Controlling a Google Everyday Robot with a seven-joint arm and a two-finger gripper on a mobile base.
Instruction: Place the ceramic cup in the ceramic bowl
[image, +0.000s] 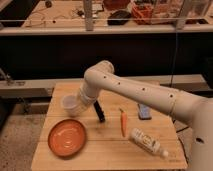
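Note:
The white ceramic cup (69, 104) is at the left of the wooden table (110, 152), behind the orange ceramic bowl (66, 137), which lies empty near the front left corner. My gripper (81, 105) is at the end of the white arm, right against the cup's right side and partly hidden by the wrist. I cannot tell whether the cup rests on the table or is lifted off it.
A black oblong object (100, 112) lies just right of the gripper. A carrot (123, 123), a small blue item (144, 111) and a lying white bottle (146, 141) are spread over the right half. A dark counter edge runs behind the table.

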